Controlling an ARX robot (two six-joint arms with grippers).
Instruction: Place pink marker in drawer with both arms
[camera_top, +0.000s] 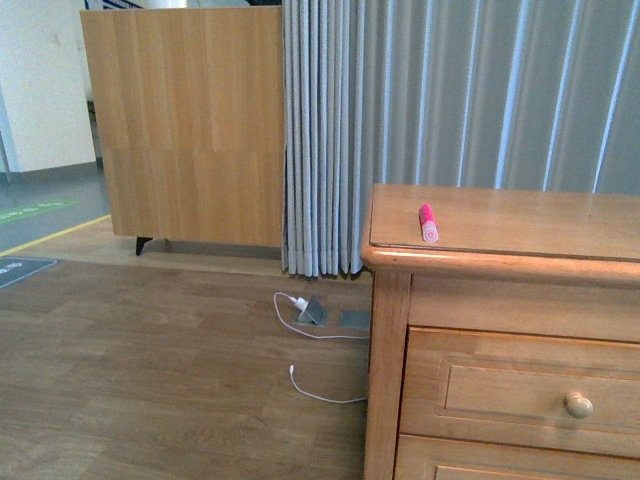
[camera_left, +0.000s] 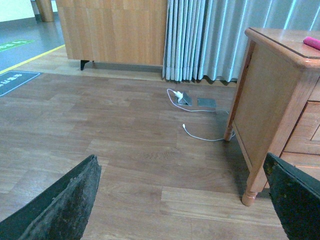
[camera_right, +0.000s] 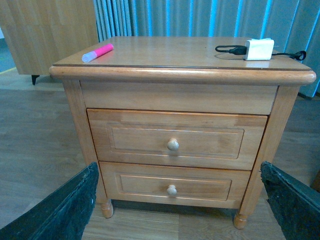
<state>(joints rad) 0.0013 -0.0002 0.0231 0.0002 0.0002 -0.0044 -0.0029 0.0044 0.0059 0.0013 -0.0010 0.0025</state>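
The pink marker lies on the dresser top near its left front corner, paler cap toward the front. It also shows in the right wrist view and at the edge of the left wrist view. The top drawer is closed, with one round pale knob; it also shows in the front view. My right gripper is open and empty, low in front of the dresser. My left gripper is open and empty, above the floor to the left of the dresser. Neither arm shows in the front view.
A similar lower drawer sits below the top one. A white charger with a black cable lies on the dresser top at the back right. White cable and floor socket lie on the wood floor by the grey curtain. A wooden cabinet stands behind.
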